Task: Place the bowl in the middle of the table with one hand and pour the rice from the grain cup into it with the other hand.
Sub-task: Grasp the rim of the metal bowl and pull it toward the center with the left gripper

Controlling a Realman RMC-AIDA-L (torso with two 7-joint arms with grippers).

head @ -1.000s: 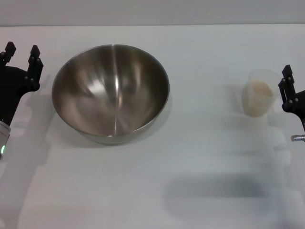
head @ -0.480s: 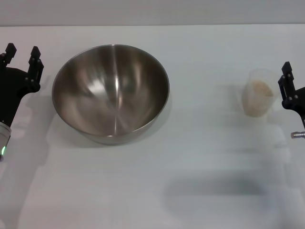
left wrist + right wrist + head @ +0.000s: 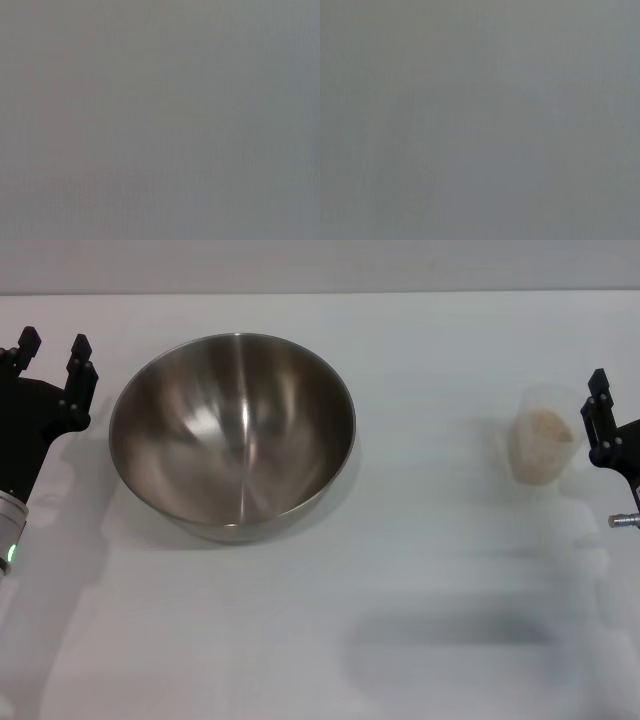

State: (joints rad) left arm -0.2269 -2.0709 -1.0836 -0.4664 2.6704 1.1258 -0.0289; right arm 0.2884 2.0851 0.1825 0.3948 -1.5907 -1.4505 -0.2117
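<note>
The steel bowl [image 3: 232,432] stands empty on the white table [image 3: 420,360], left of centre in the head view. My left gripper [image 3: 52,348] is open and empty just left of the bowl's rim, apart from it. The clear grain cup [image 3: 543,435] stands upright at the right with rice [image 3: 546,427] inside. My right gripper [image 3: 602,415] is just right of the cup at the picture's edge, partly cut off. Both wrist views show only plain grey.
The table's far edge [image 3: 320,292] runs along the top of the head view. Bare white tabletop lies between the bowl and the cup and across the whole front.
My left gripper has shifted slightly right, toward the bowl. The right gripper, the bowl and the cup have hardly moved.
</note>
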